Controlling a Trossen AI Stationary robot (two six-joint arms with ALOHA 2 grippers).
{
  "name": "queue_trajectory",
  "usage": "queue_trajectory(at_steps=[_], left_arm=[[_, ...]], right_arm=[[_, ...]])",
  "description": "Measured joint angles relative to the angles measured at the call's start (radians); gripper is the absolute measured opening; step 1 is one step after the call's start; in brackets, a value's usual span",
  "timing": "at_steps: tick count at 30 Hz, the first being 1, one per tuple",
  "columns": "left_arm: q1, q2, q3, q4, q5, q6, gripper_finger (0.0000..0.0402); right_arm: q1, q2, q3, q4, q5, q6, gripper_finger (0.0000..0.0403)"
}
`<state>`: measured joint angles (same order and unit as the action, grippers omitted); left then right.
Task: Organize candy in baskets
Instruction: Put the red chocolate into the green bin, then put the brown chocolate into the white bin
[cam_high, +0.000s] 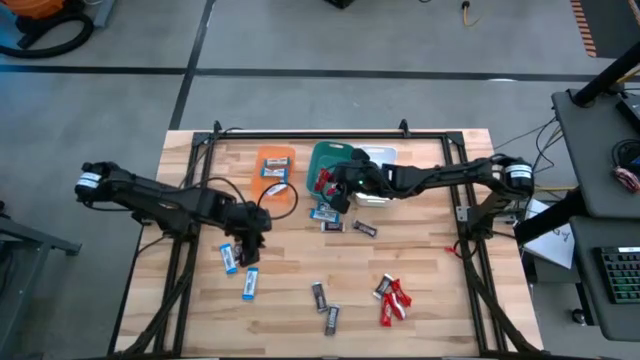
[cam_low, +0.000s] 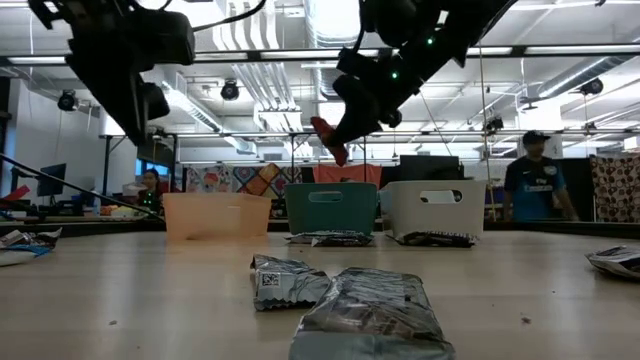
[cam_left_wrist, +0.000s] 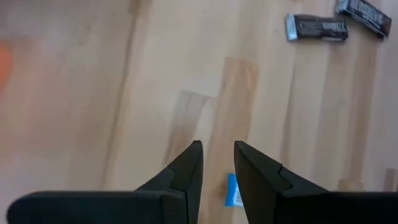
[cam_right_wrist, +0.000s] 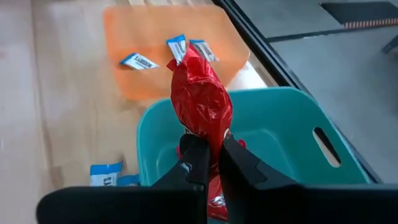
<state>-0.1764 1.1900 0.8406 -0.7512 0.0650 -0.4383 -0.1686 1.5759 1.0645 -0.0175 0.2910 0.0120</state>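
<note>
Three baskets stand in a row at the far middle: orange (cam_high: 275, 165) holding blue-and-white candy (cam_right_wrist: 140, 61), teal (cam_right_wrist: 283, 124) and white (cam_high: 378, 158). My right gripper (cam_right_wrist: 211, 152) reaches in from the right, above the teal basket, shut on a red candy (cam_right_wrist: 200, 102). My left gripper (cam_left_wrist: 217, 158) hovers over the bare table left of centre (cam_high: 250, 232), open, with nothing between its fingertips. A blue-and-white candy (cam_left_wrist: 233, 191) on the table shows through the gap. Loose candy lies scattered over the near half. My right gripper pinches one end of the red candy (cam_right_wrist: 206, 132) between its two fingers. The fingers slant down from the table's right side. The rest of the candy sticks out past the fingertips, lifted clear above the teal basket (cam_low: 330, 138).
Blue-and-white candy (cam_high: 228, 258) (cam_high: 250, 283) lies near my left gripper. Dark candy (cam_high: 318, 294) (cam_high: 331, 318) and red candy (cam_high: 395, 302) lie toward the near edge. More candy (cam_high: 333, 226) lies in front of the baskets. A person (cam_low: 535, 180) stands beyond the table.
</note>
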Motion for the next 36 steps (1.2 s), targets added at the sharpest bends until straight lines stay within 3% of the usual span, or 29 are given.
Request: queue_trajectory(at_steps=[5, 22, 30, 36], left_arm=[[-0.039, 0.0, 0.0, -0.002, -0.001, -0.067, 0.0075], [-0.065, 0.0, 0.0, 0.041, -0.037, -0.097, 0.0075], [-0.065, 0.0, 0.0, 0.044, -0.111, -0.077, 0.0075], [-0.065, 0.0, 0.0, 0.077, -0.162, -0.011, 0.0075]], right_arm=[[-0.003, 0.012, 0.0, 0.0, -0.002, 0.016, 0.003], [-0.019, 0.016, 0.021, -0.012, -0.002, 0.023, 0.0148], [0.002, 0.01, 0.148, -0.287, -0.022, 0.076, 0.0152], [0.019, 0.01, 0.248, -0.525, -0.145, 0.106, 0.0141]])
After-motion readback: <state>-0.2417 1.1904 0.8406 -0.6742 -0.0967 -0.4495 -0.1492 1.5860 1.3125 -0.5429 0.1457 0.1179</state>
